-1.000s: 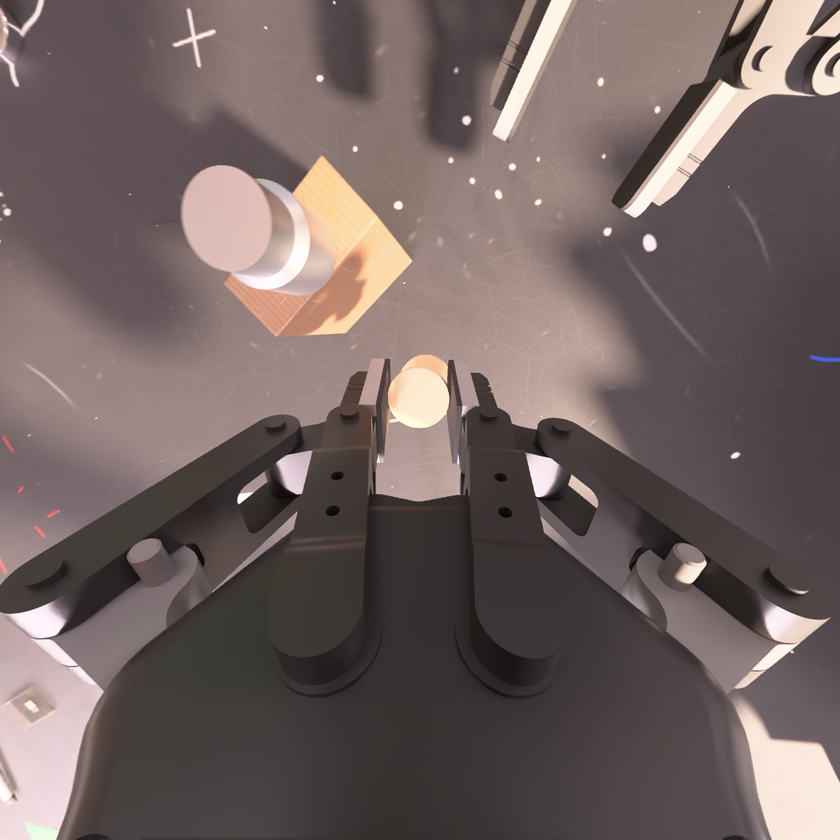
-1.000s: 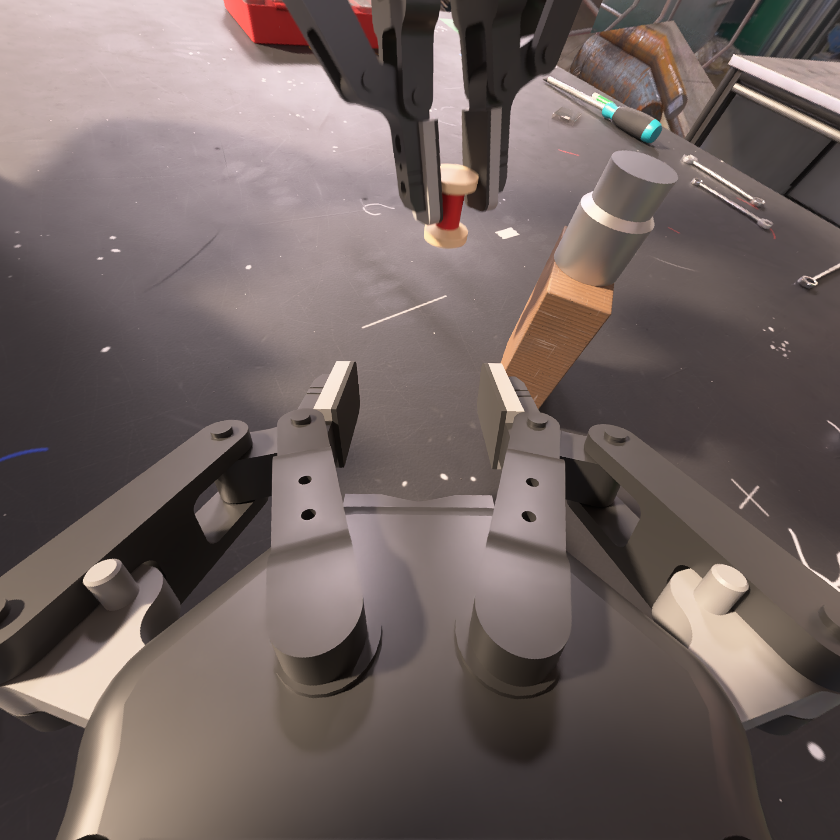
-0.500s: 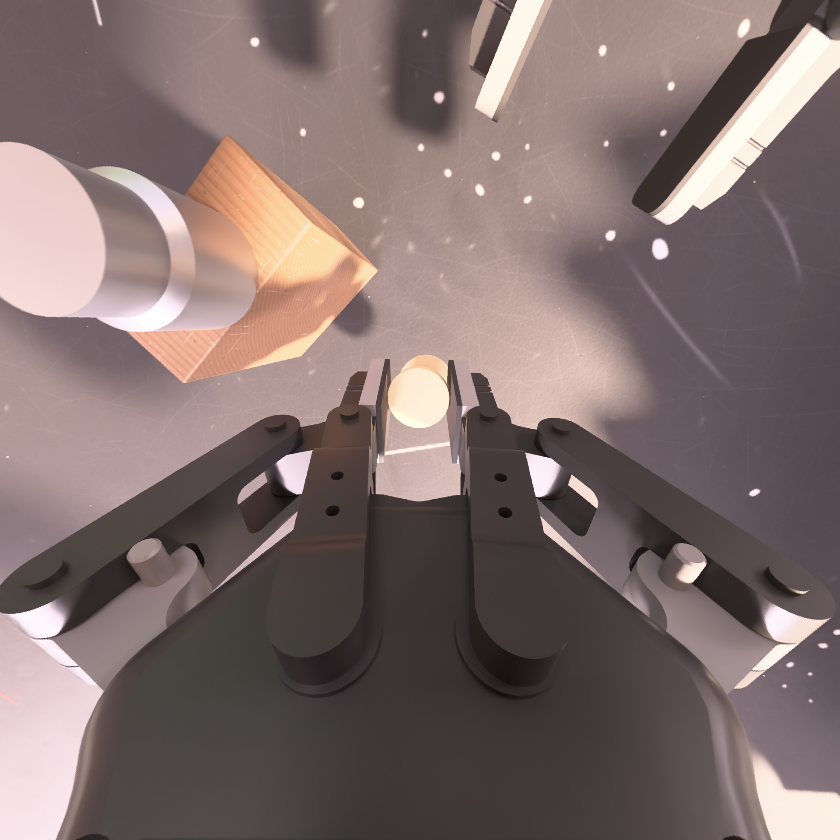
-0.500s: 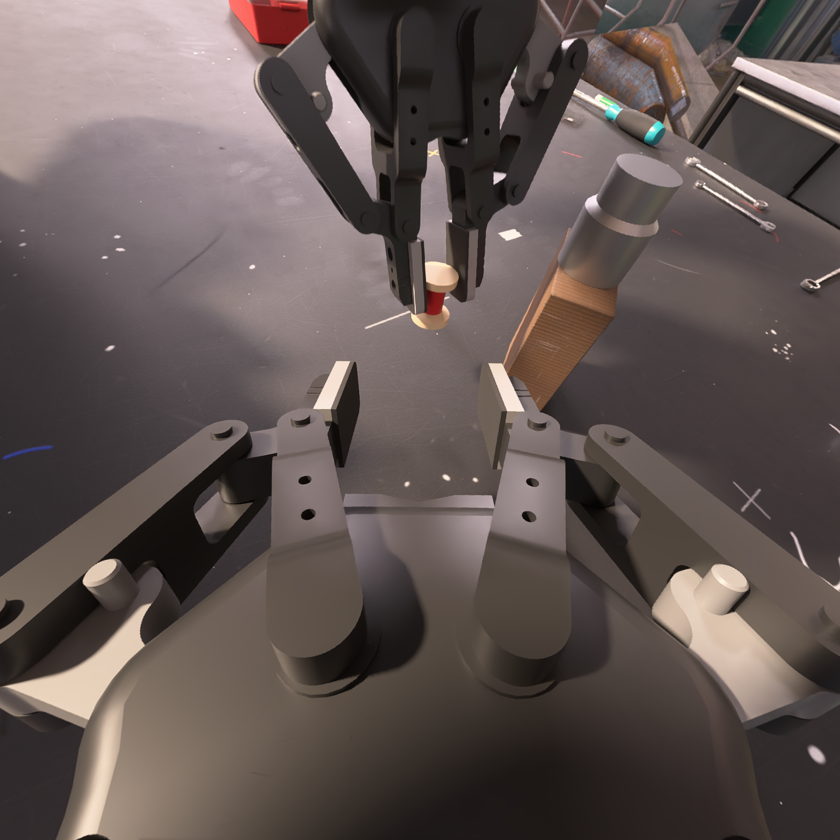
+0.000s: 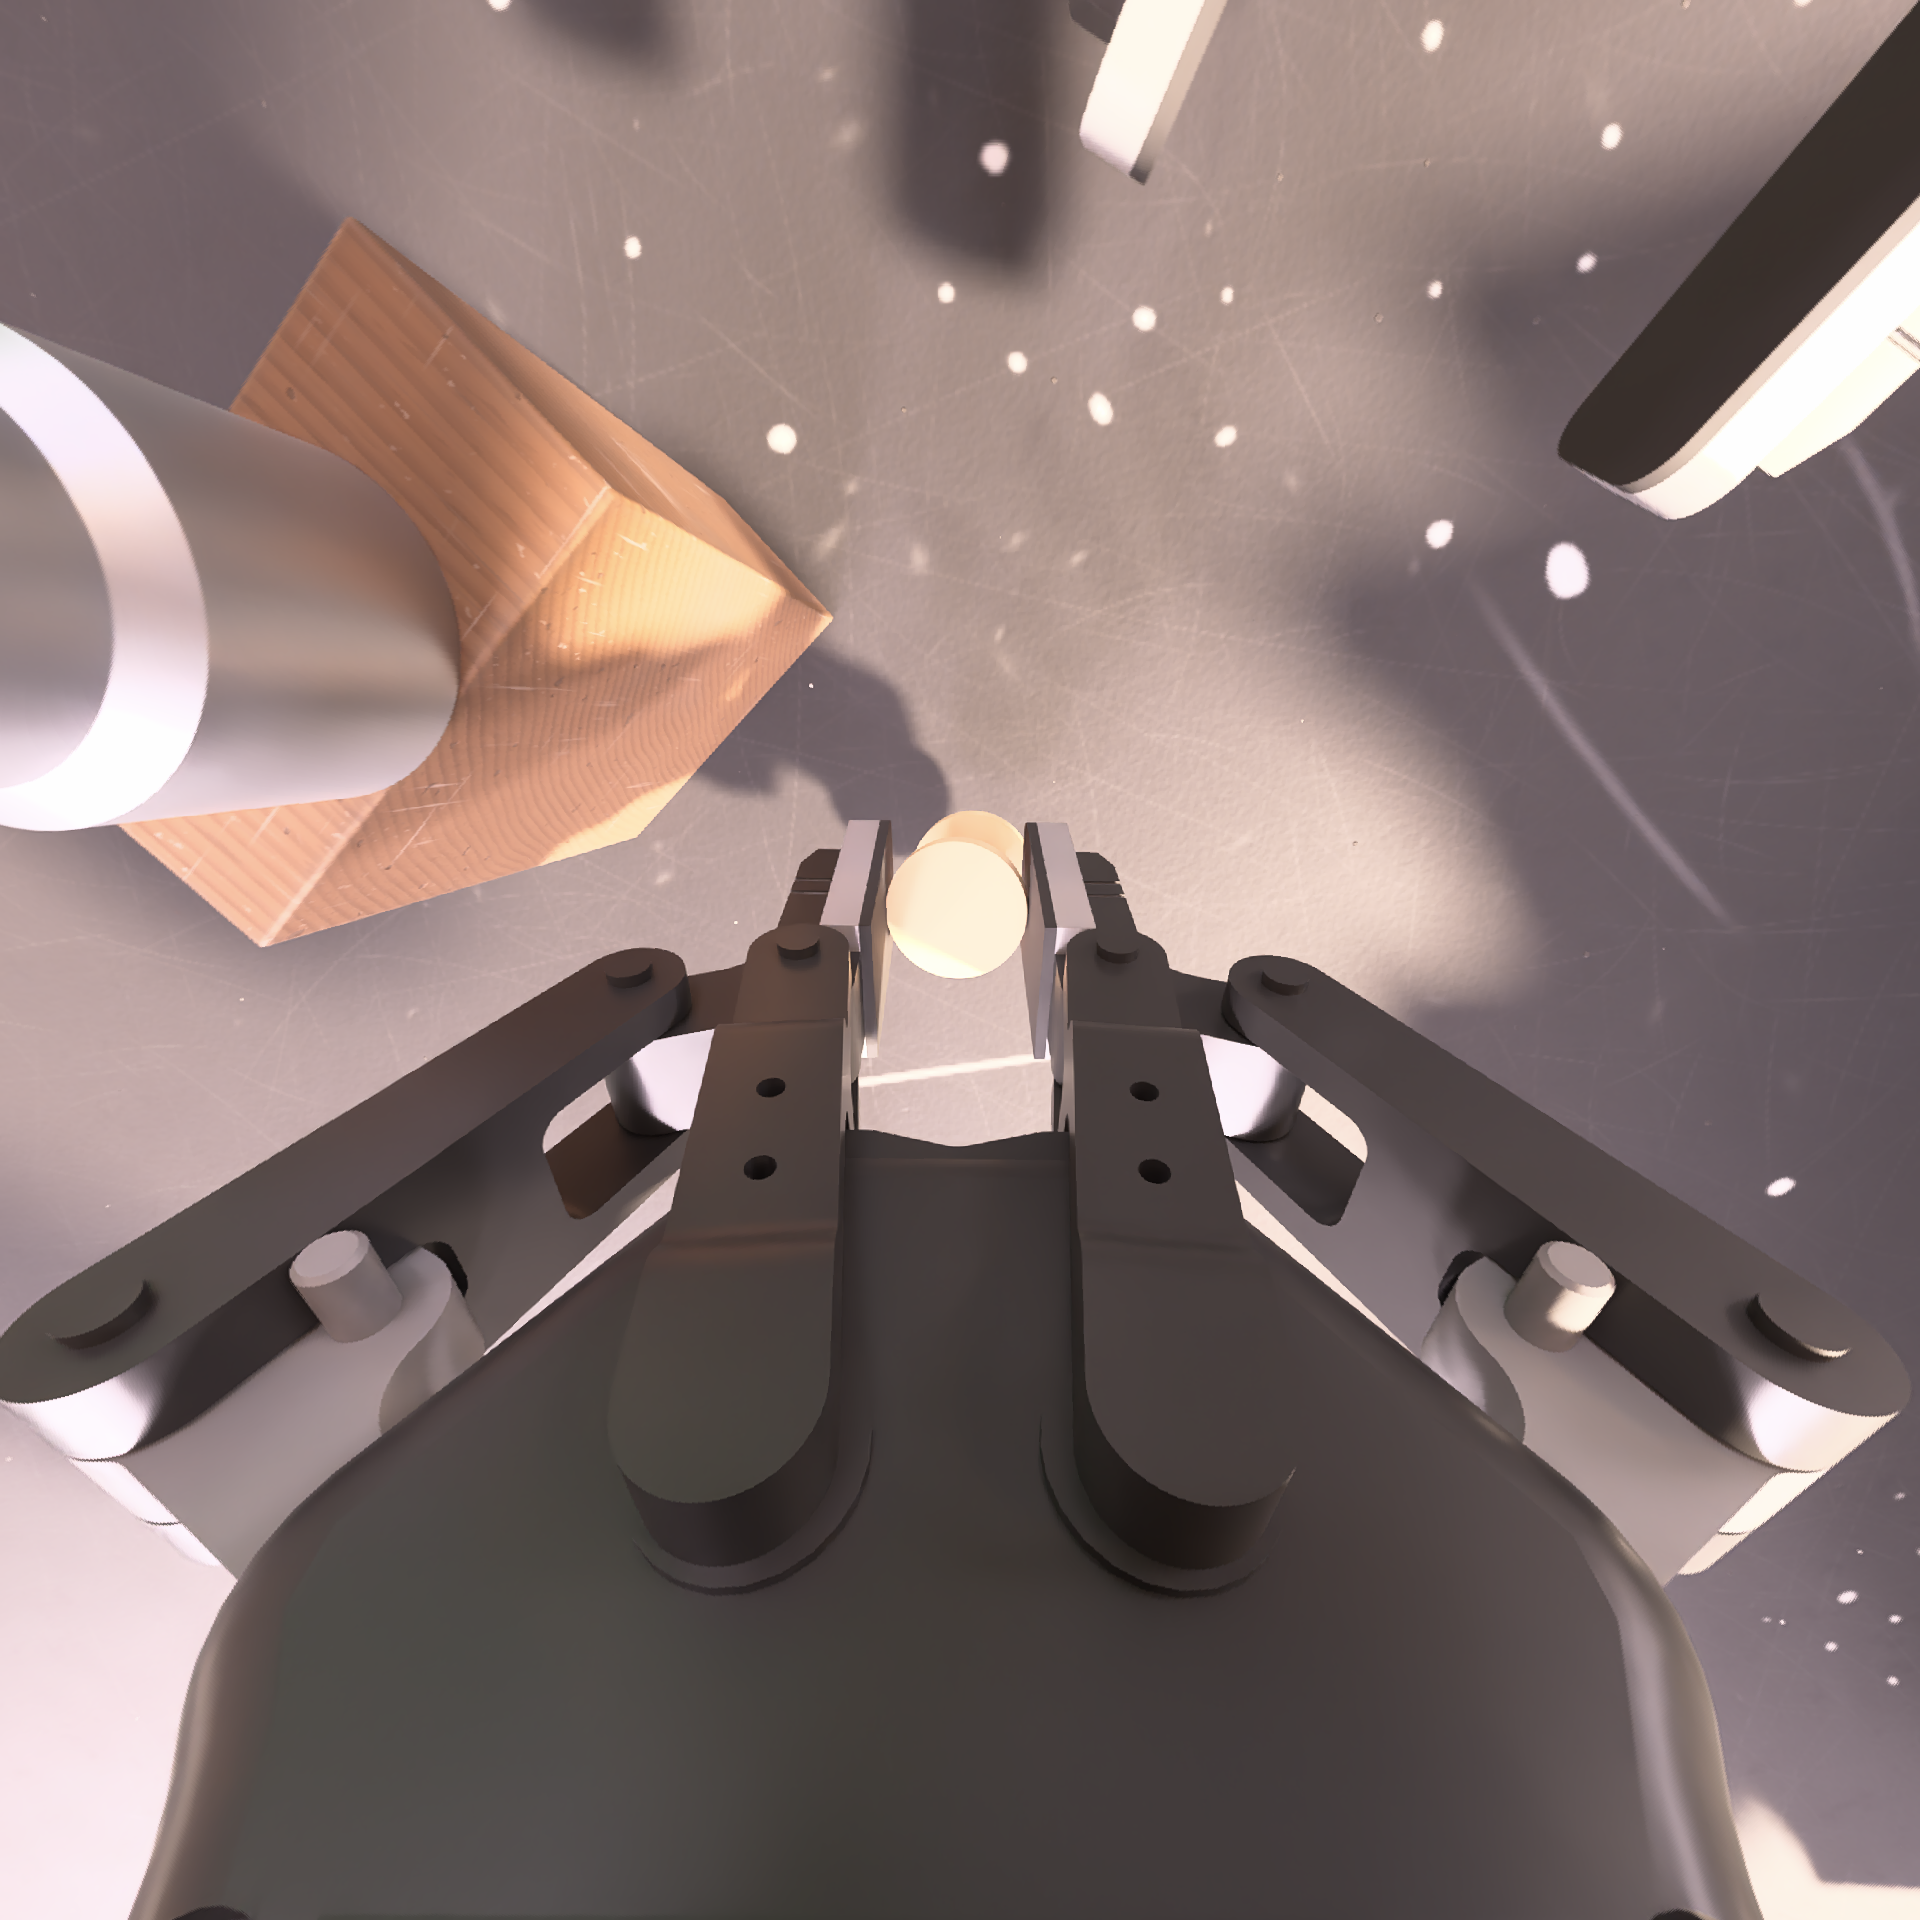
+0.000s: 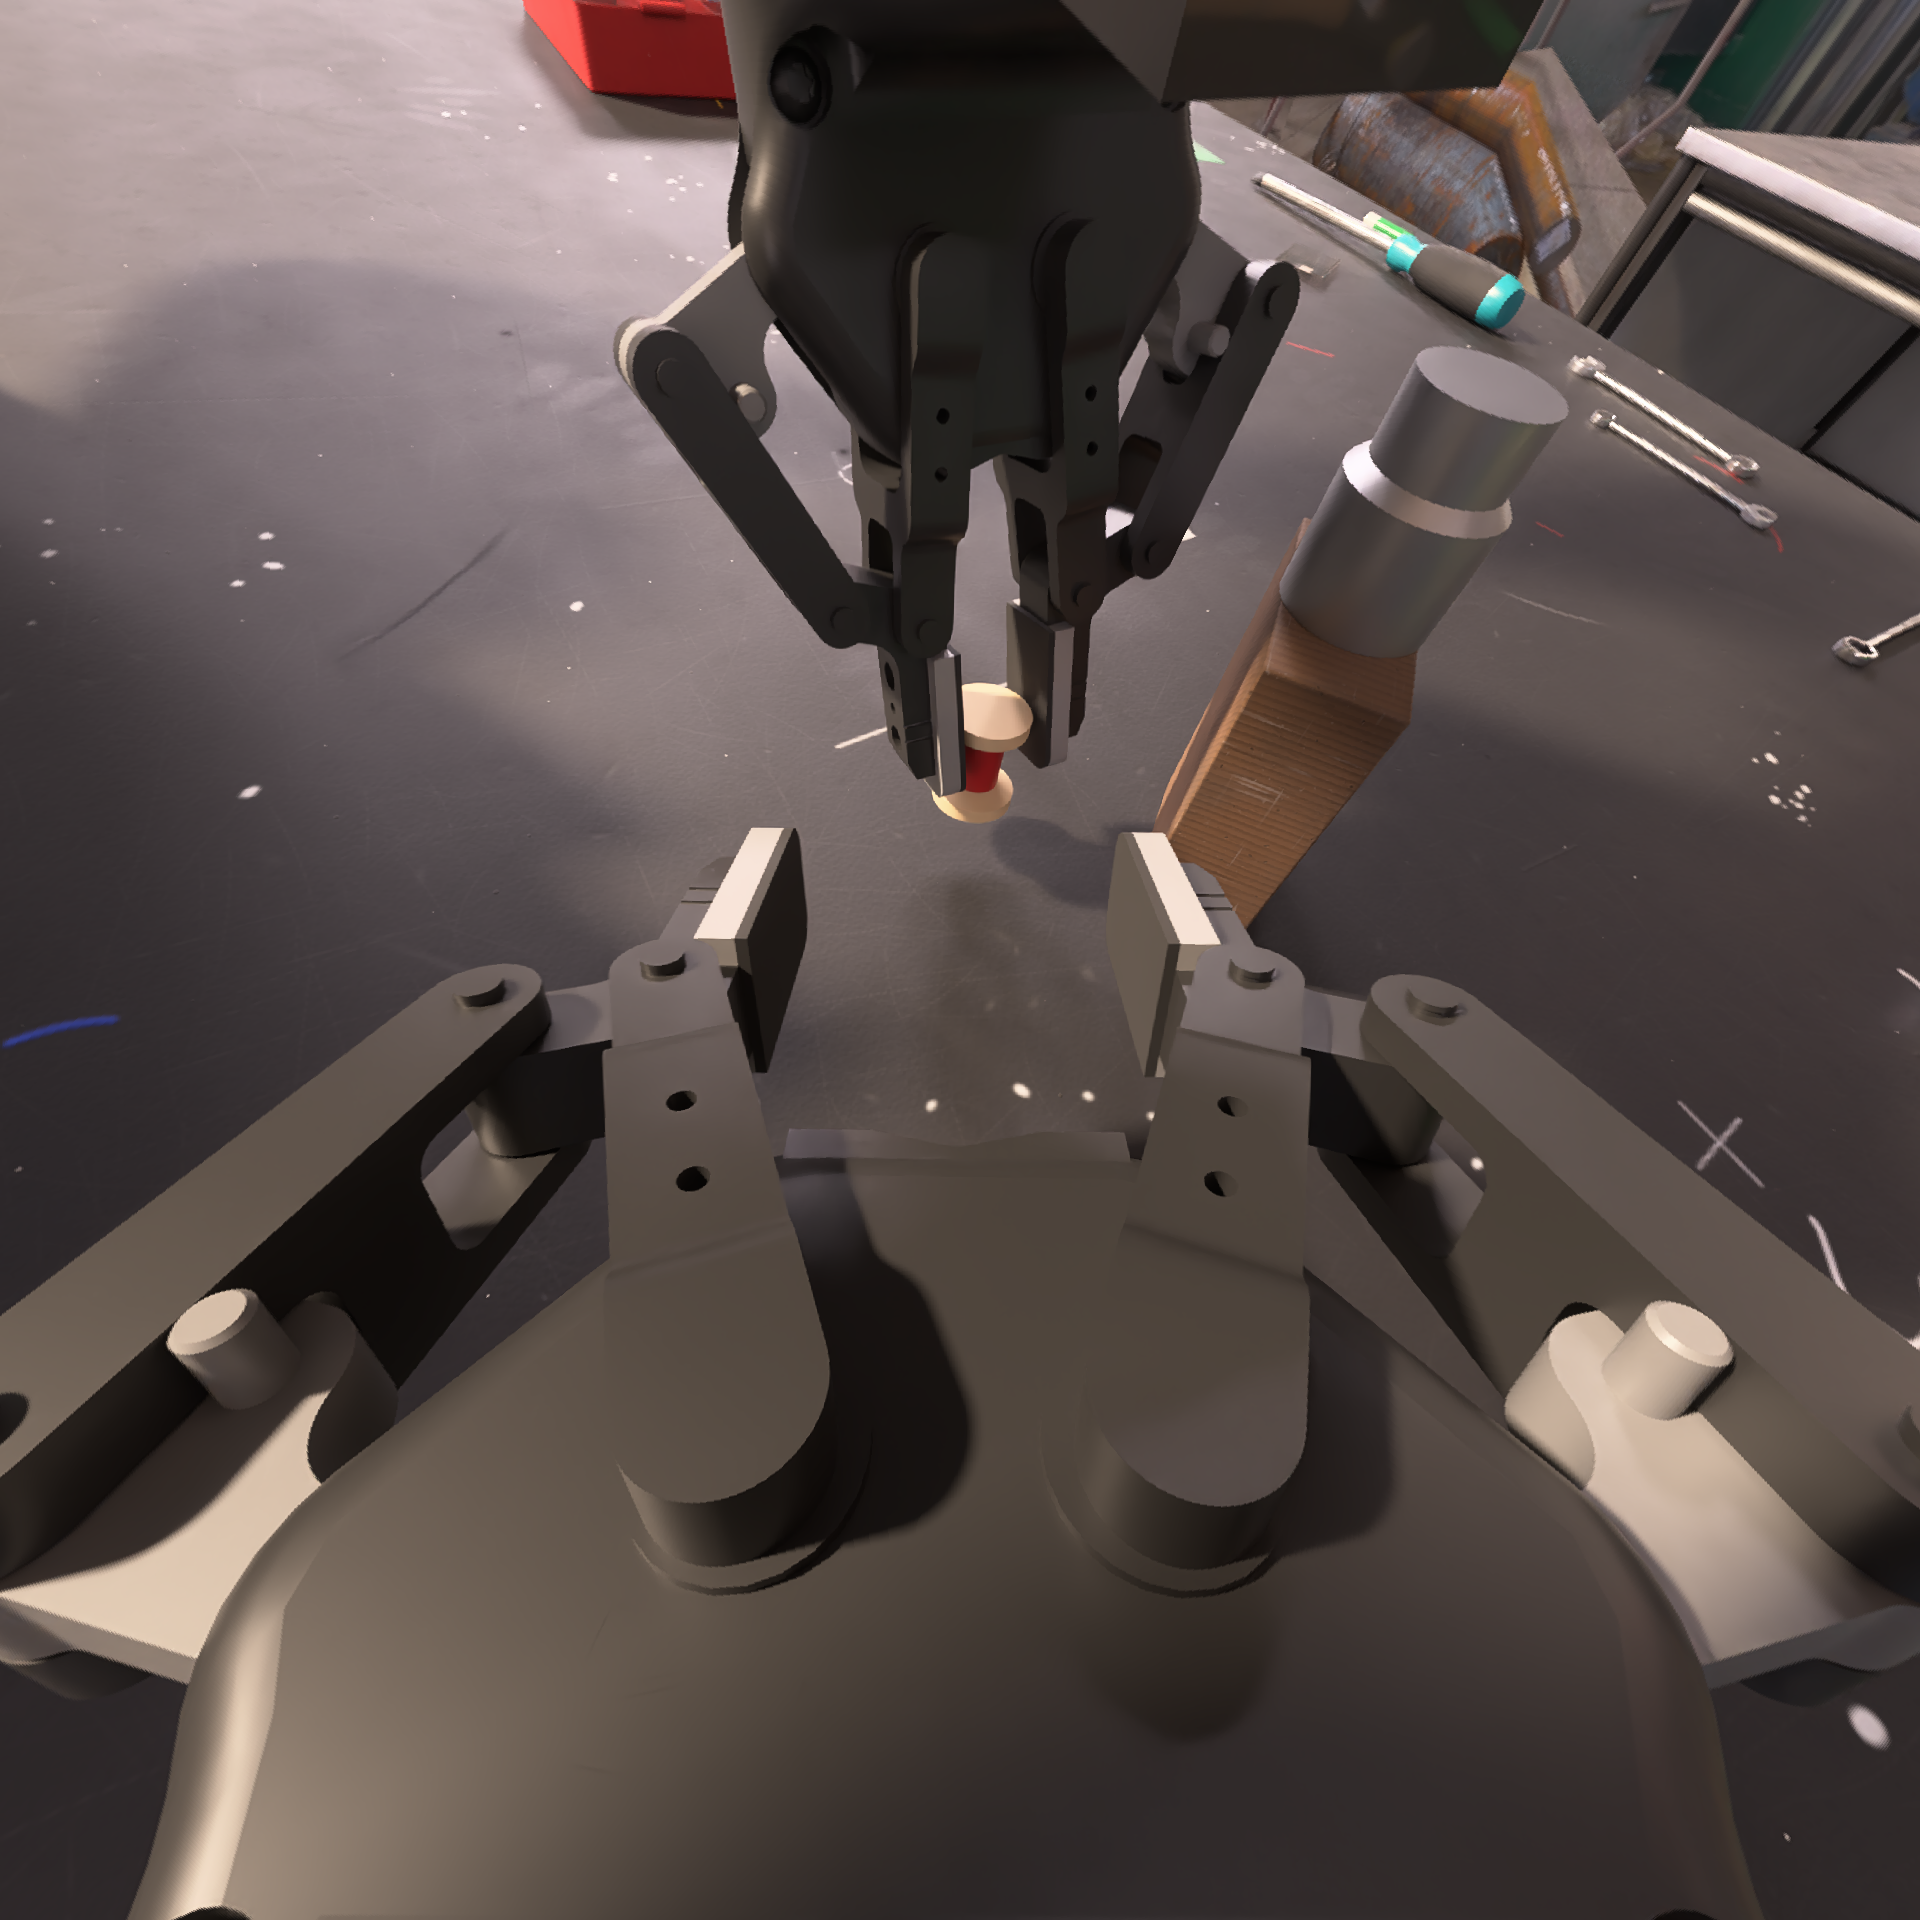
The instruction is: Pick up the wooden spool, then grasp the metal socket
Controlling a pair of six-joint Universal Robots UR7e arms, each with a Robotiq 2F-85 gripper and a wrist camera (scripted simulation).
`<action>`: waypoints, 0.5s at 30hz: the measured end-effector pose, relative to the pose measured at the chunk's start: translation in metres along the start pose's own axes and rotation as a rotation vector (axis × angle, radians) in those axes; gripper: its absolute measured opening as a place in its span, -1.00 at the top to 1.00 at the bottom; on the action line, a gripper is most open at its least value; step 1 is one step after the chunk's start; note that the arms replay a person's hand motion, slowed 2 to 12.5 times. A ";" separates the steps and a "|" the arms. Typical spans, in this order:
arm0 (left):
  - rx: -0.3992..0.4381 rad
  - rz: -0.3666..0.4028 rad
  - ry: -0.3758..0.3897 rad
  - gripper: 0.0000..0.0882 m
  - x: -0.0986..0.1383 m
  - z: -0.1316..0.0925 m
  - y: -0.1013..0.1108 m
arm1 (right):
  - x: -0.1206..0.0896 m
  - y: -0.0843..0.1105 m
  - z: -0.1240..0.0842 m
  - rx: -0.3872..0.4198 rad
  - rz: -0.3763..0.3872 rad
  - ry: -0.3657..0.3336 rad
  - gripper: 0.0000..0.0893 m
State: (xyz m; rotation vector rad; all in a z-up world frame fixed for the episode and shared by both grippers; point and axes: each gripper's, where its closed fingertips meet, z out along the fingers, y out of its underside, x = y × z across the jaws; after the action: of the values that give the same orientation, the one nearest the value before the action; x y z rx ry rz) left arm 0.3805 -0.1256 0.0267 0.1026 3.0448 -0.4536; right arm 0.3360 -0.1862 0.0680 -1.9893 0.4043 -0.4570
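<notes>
My left gripper (image 5: 956, 883) is shut on the wooden spool (image 5: 954, 909), which has pale flanges and a red core. In the right wrist view the spool (image 6: 985, 753) hangs in the left gripper (image 6: 987, 727) just above the dark table. The metal socket (image 6: 1418, 514), a stepped grey cylinder, stands upright on a wooden block (image 6: 1283, 764) to the right of the spool. In the left wrist view the socket (image 5: 177, 634) and the block (image 5: 561, 707) lie at the left. My right gripper (image 6: 956, 914) is open and empty, low over the table, just short of the spool.
The right gripper's fingers (image 5: 1756, 384) reach in at the top right of the left wrist view. A red box (image 6: 634, 42) lies at the far edge. A teal-tipped screwdriver (image 6: 1444, 270) and thin wrenches (image 6: 1673, 436) lie at the far right.
My left gripper has come down with the spool and moved closer to my right gripper and to the block. My right gripper has stayed open and nearly still.
</notes>
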 end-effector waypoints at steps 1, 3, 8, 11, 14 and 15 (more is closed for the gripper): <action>0.000 0.000 0.002 0.49 0.000 0.001 0.000 | 0.000 0.000 0.000 0.000 0.000 0.000 -0.21; 0.000 0.000 0.003 0.49 0.001 0.003 0.000 | 0.000 0.000 0.000 -0.001 -0.001 0.001 -0.28; -0.002 -0.002 0.008 0.49 0.002 0.007 0.001 | 0.000 0.001 0.000 -0.004 -0.004 0.003 -0.46; -0.004 -0.004 0.012 0.49 0.003 0.009 0.001 | 0.000 0.001 0.000 -0.005 -0.003 0.003 -0.48; -0.006 -0.003 0.015 0.49 0.005 0.011 0.001 | 0.000 0.001 0.000 -0.005 -0.004 0.003 -0.48; -0.007 -0.002 0.016 0.49 0.005 0.011 0.002 | 0.000 0.001 0.000 -0.005 -0.004 0.003 -0.48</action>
State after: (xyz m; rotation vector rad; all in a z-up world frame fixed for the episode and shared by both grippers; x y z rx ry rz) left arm 0.3764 -0.1271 0.0149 0.1025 3.0617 -0.4449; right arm 0.3362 -0.1864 0.0669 -1.9950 0.4039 -0.4614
